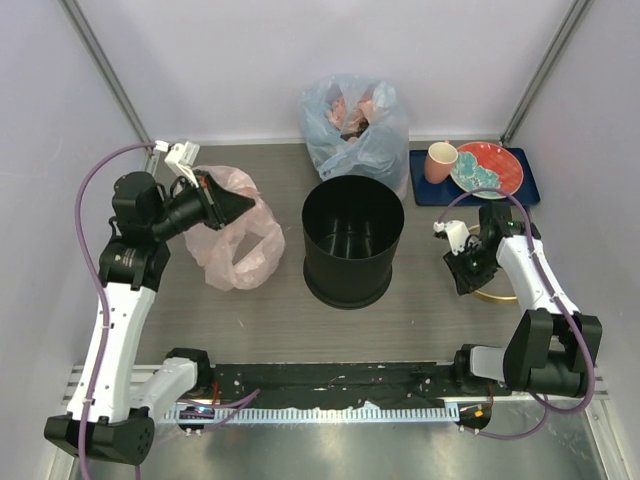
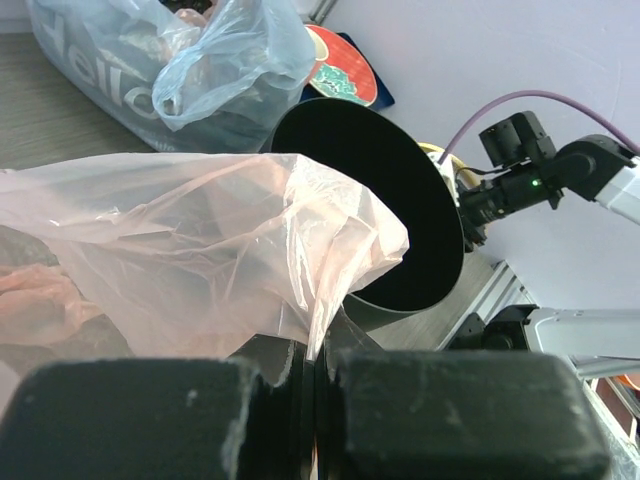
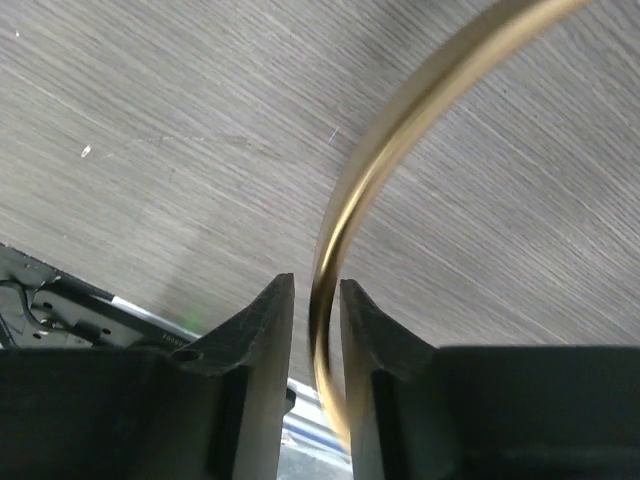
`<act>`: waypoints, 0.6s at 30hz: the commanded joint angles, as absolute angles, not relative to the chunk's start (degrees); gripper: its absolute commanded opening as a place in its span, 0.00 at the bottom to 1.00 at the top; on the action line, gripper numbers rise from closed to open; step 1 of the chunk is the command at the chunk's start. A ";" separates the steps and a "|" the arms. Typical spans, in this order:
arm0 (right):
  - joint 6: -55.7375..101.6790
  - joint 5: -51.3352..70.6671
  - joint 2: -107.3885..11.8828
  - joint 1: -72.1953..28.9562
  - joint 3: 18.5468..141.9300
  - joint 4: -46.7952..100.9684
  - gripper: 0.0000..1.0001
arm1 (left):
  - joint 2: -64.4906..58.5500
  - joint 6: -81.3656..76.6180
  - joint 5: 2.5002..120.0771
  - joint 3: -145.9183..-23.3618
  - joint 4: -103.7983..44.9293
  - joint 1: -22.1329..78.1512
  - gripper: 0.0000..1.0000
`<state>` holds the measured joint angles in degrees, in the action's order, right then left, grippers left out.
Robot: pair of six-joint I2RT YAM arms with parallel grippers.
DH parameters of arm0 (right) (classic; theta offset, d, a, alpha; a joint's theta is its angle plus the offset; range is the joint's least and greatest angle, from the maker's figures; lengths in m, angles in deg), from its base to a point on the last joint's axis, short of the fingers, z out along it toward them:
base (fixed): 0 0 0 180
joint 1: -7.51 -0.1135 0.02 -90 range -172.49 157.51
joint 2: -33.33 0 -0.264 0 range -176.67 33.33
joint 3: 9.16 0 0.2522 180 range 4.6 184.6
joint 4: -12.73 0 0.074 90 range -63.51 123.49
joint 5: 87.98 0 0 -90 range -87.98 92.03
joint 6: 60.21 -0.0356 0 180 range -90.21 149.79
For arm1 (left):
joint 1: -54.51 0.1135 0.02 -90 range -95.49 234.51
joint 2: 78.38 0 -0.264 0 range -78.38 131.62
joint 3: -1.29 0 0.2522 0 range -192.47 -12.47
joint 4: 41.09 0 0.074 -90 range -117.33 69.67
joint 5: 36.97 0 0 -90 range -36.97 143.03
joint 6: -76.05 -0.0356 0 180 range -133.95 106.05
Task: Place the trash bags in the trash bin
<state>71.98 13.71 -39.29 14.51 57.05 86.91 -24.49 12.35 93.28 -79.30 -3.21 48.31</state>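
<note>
Holding the pink bag beside the open bin

The left gripper (image 1: 224, 204) is pinched tight on a fold of the pale-pink trash bag (image 1: 240, 245). In the left wrist view its two black pads (image 2: 440, 420) meet with the thin film caught between them. The rest of the bag (image 2: 200, 250) billows out ahead of the pads, crinkled and translucent. From above, the bag hangs from that grip, and its lower part sags onto the grey wood-grain table (image 1: 260, 320). It sits left of the black trash bin (image 1: 352, 240), just beside it and outside it.

The bin stands upright in the middle of the table, its mouth open and its inside dark.

The right gripper (image 1: 466, 268) points down at the table to the right of the bin, over the gold hoop (image 1: 497, 295). In the right wrist view the jaws stand narrowly apart, with the hoop (image 3: 400, 120) running between them. A sliver of gap shows on one side of the hoop. Whether the other finger (image 3: 380, 330) bears on the metal is not clear. The hoop appears to tilt up off the table, apart from the bin.

Behind the bin sits a bluish bag (image 1: 355, 120) stuffed with reddish contents. To its right, a dark blue tray (image 1: 525, 190) carries a red plate (image 1: 490, 168) and a pink cup (image 1: 440, 162).
</note>
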 commanded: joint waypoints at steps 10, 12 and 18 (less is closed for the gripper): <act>71.71 19.07 -35.85 17.08 60.14 83.60 0.70 | -24.33 20.84 105.75 -87.08 -13.77 48.71 0.00; 71.62 20.56 -33.92 17.88 65.13 86.16 0.71 | -23.71 25.21 108.03 -88.84 -17.12 48.71 0.00; 68.90 30.05 -31.88 17.88 84.21 95.55 0.73 | -18.53 43.31 111.56 -96.74 -40.38 48.62 0.00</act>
